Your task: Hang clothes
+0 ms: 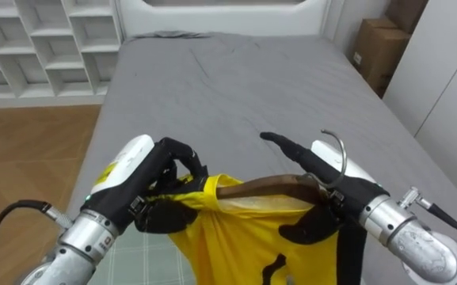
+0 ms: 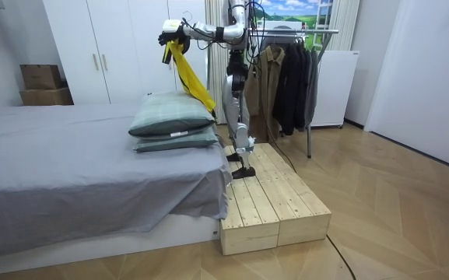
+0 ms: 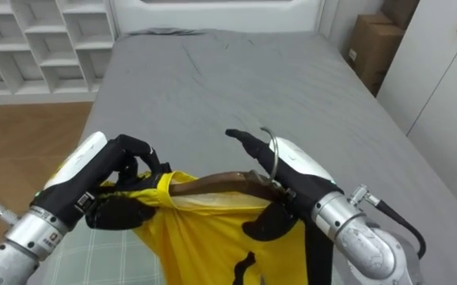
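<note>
Yellow shirt (image 1: 228, 229) is hanging off a brown wooden hanger (image 1: 264, 188), and we're holding the pair up over the grey bed (image 1: 236, 87) between both hands. The left hand (image 1: 153, 178) is curling its fingers round the hanger's end where the shirt's shoulder is bunching up, so it's gripping cloth and wood together. The right hand (image 1: 335, 182) is resting open against the hanger's middle just under the metal hook (image 1: 337, 150), thumb tucked beneath, one finger sticking straight out (not doing any holding, as far as we're seeing).

In the room view we're standing on a wooden platform (image 2: 275, 202) beside the bed, facing the pillows (image 2: 170, 120), while the clothes rail (image 2: 302, 33) with its dark coats (image 2: 290, 78) is sitting behind us. So we're guessing the next bit is turning round and getting that hook over the rail.

Stuff we're worrying about:
- The shirt is looking bunched at the left end. If the left hand is letting go first, that shoulder could be sliding off.
- The hook is sitting right against the back of the right hand, so there's little room for catching the rail.
- Turning on a raised platform is risking a foot going off the edge.
- The shirt's tail is trailing down towards the pillows and could be snagging mid-swing.
</note>
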Robot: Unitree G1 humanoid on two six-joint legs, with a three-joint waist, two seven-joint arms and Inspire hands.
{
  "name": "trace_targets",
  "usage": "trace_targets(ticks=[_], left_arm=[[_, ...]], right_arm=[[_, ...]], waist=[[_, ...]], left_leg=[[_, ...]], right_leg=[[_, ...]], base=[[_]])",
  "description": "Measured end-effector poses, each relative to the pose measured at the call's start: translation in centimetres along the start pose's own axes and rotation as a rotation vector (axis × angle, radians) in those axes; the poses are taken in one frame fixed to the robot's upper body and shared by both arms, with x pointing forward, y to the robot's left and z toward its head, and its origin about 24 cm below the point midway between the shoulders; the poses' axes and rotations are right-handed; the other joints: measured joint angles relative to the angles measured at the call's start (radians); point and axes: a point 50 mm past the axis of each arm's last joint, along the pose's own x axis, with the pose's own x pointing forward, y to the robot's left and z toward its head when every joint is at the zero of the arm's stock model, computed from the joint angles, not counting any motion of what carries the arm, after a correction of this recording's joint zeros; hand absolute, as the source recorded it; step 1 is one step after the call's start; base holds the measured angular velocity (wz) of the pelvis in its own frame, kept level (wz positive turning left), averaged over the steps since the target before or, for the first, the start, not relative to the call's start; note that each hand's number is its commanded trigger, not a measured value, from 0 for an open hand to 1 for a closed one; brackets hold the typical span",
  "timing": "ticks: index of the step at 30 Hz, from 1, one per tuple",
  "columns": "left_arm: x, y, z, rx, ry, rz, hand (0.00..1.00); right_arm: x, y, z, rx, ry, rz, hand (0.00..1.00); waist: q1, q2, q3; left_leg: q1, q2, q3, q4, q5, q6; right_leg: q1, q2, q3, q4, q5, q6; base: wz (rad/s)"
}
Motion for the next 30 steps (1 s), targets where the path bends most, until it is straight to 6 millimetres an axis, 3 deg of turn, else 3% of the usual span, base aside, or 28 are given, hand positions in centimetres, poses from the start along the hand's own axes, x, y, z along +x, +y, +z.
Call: trace_targets(ticks=[27,28,30], left_arm=[[-0.03,0.22,-0.04,0.003,0.001,0.028,1.0],[-0.03,0.22,-0.04,0.003,0.001,0.028,1.0],[-0.03,0.22,-0.04,0.003,0.001,0.028,1.0]], right_arm=[[-0.25,-0.26,-0.68,-0.043,0.042,0.009,0.0],[-0.29,-0.32,-0.74,-0.054,0.047,0.011,0.07],[-0.37,-0.45,-0.83,-0.062,0.051,0.012,0.11]], waist=[[-0.014,0.0,-0.0002],[-0.014,0.0,-0.0002],[-0.016,0.001,-0.0003]], left_leg=[[0.016,-0.001,-0.007,0.001,0.0,0.0],[0.016,-0.001,-0.007,0.001,0.0,0.0],[0.016,-0.001,-0.007,0.001,0.0,0.0]], right_leg=[[0.018,0.0,-0.003,0.001,-0.001,0.002],[0.019,0.0,-0.002,0.001,-0.001,0.002],[0.019,0.0,-0.002,0.001,-0.001,0.002]], base=[[0.0],[0.0],[0.0]])
